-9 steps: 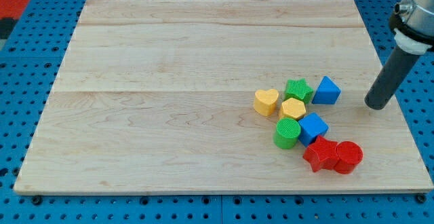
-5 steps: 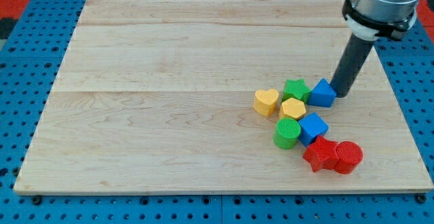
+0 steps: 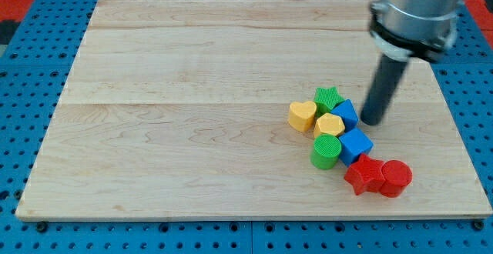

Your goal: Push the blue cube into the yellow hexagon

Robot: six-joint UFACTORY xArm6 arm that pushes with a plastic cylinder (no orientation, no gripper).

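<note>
The blue cube sits just below and right of the yellow hexagon, touching it or nearly so. A second blue block, triangular in look, is pressed against the hexagon's upper right side and the green star. My tip stands on the board just right of this triangular blue block, very close to it, and up and right of the blue cube. The dark rod rises from the tip toward the view's top right.
A yellow heart lies left of the hexagon. A green cylinder touches the blue cube's left side. A red star and a red cylinder lie below the cube. The wooden board sits on a blue pegboard.
My tip swept left from the board's right side, met the triangular blue block and pushed it left and down against the yellow hexagon and green star. The blue cube has not moved.
</note>
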